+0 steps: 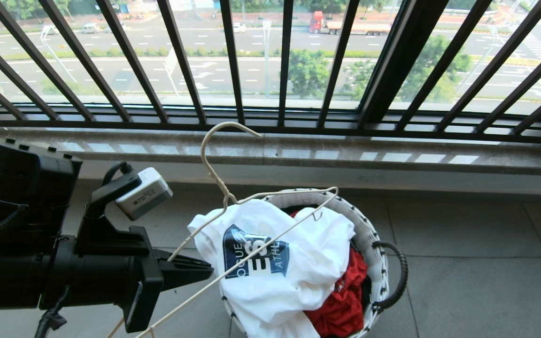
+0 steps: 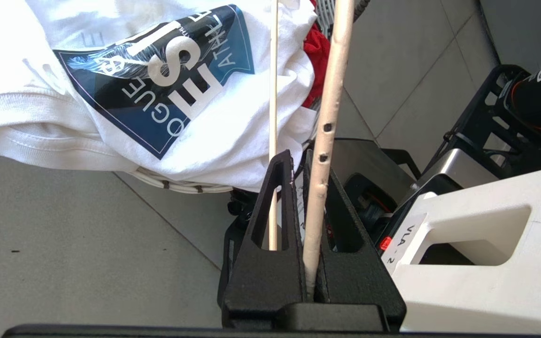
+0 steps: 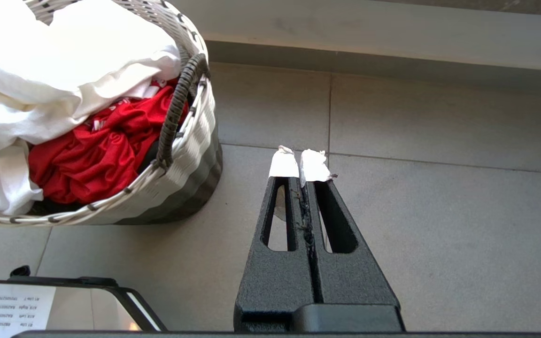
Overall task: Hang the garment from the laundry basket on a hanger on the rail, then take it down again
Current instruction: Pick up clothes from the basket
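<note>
A black barred window railing (image 1: pixel 270 61) runs across the far side of the scene above a stone sill (image 1: pixel 392 159), and the grey tiled floor (image 1: pixel 477 263) spreads out below it; the laundry basket (image 1: pixel 374 234), round, white and woven with dark loop handles, stands on those tiles just short of the sill and serves as the marker for everything else. Piled in the basket and spilling over its near rim is the garment (image 1: pixel 275 263), a white T-shirt lying crumpled with its dark blue shield logo facing up, and a red garment (image 1: pixel 345 295) is bunched beneath it against the basket's right-hand wall. To the left of the basket the left arm reaches in level, and the left gripper (image 1: pixel 207 271) sits just beside the basket's left rim with its fingers clamped on a sloping shoulder of the hanger (image 1: pixel 270 239); the wrist view shows that cream rod pinched tight between the two black fingers (image 2: pixel 270 225). The thin hanger slants over the T-shirt, its far shoulder reaching the basket's far rim and its long curved hook rising toward the sill. The right gripper (image 3: pixel 304 165) hangs to the right of the basket over bare tile, its white-padded tips pressed together and holding nothing
</note>
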